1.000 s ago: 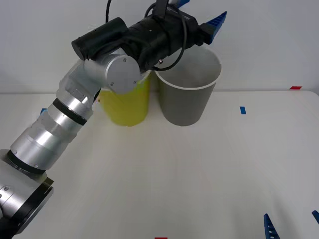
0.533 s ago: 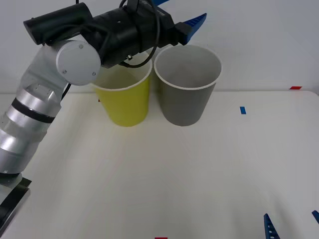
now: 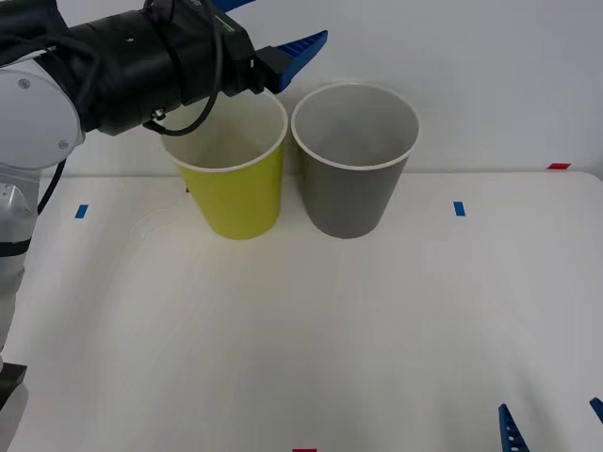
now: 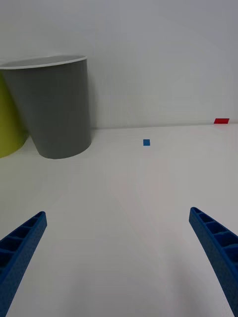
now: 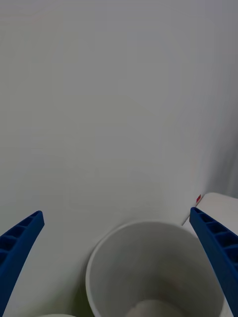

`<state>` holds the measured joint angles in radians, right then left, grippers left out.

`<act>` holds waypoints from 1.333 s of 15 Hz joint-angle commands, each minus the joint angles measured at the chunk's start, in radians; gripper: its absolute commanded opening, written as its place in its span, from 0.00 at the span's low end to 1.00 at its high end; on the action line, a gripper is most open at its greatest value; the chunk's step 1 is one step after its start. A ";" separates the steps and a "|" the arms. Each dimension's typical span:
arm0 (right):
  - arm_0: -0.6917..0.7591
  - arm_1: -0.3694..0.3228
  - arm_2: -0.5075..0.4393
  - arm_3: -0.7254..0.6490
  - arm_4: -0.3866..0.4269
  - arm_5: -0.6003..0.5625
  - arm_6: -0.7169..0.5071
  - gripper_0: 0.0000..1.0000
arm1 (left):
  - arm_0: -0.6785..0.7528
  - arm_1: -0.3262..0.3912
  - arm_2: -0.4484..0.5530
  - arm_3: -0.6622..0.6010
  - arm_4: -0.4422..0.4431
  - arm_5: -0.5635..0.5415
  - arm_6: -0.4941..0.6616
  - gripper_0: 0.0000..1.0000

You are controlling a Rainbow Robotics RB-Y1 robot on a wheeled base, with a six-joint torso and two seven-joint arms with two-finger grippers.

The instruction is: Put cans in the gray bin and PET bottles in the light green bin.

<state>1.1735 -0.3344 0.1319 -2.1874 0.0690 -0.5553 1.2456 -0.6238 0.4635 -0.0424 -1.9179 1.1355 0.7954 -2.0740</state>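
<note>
Left end effector [image 3: 273, 33], fingers spread and empty, has swung back from above the gray bin [image 3: 355, 160] to over the light green bin [image 3: 231, 174] at the counter's [image 3: 311, 339] far edge, suggesting a drop done; no can visible; right end effector [image 4: 119, 257] open, idle at near-right corner.

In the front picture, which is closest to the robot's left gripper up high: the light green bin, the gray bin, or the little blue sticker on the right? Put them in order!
From the left gripper:
1. The light green bin, right under it on the left.
2. The gray bin, just beside, toward the right.
3. The blue sticker, on the table farther right.
</note>
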 commanded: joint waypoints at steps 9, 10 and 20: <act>0.000 0.000 0.000 0.000 0.000 0.000 0.000 1.00 | 0.446 0.052 0.262 -0.346 0.175 0.131 0.011 1.00; 0.000 0.000 0.000 0.000 0.000 0.000 0.000 1.00 | 0.460 0.052 0.268 -0.346 0.178 0.130 0.008 1.00; 0.000 0.000 0.000 0.000 0.000 0.000 0.000 1.00 | 0.671 0.103 0.222 -0.421 0.092 -0.108 0.009 1.00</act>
<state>1.1735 -0.3344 0.1319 -2.1875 0.0690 -0.5553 1.2456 -0.0194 0.5487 0.2330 -2.2971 1.3128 0.8000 -2.0709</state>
